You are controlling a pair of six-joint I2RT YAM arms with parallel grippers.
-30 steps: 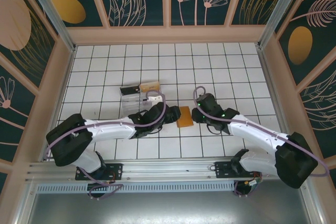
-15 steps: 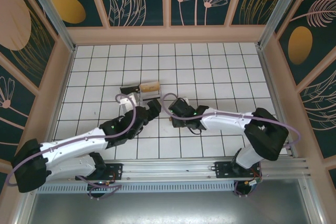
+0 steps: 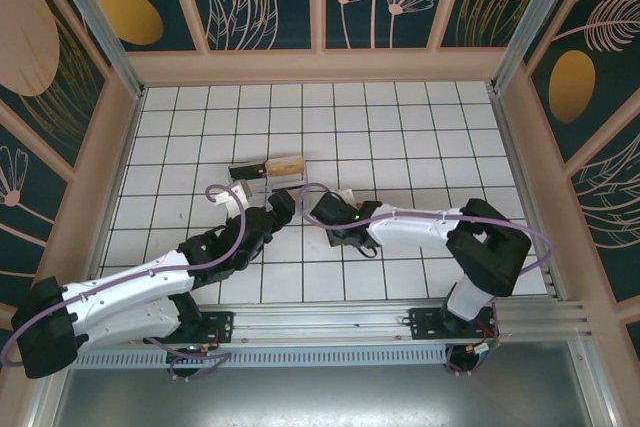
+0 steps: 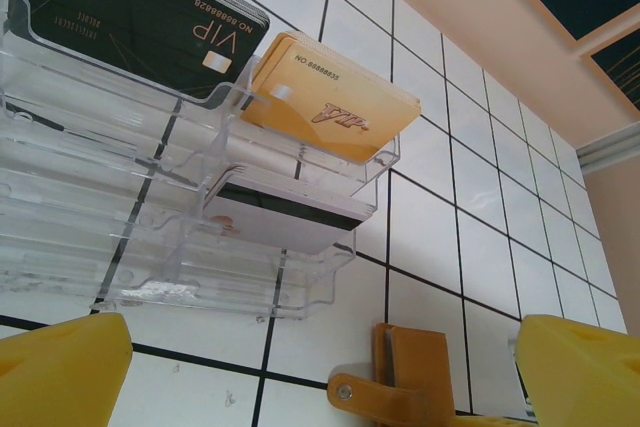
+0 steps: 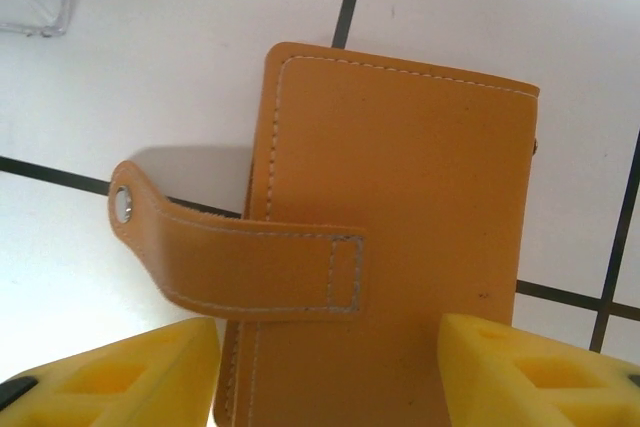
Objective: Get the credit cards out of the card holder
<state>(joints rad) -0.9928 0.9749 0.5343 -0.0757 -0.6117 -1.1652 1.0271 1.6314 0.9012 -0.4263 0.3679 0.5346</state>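
Note:
The card holder [image 5: 400, 207], an orange-brown wallet, lies folded shut on the white tiles with its snap strap [image 5: 240, 257] hanging loose. My right gripper [image 5: 328, 367] hovers over it, open, one yellow finger [image 5: 110, 377] at its left edge and the other above the holder itself. My right gripper [image 3: 322, 219] sits just right of my left gripper [image 3: 283, 204]. My left gripper [image 4: 322, 359] is wide open and holds nothing; the card holder's corner [image 4: 420, 367] lies beyond its tips. A pale grey credit card [image 4: 285, 217] with a black stripe rests in the clear tray [image 4: 150, 267].
The clear tiered tray [image 3: 258, 179] stands just beyond both grippers. It also carries a black VIP card [image 4: 130, 7] and a gold VIP card [image 4: 330, 97]. White tiled floor stretches right and back to the wooden walls [image 3: 320, 67].
Both grippers have moved left toward the tray and opened wider. The card holder, earlier between the two grippers further right, now lies under the right gripper.

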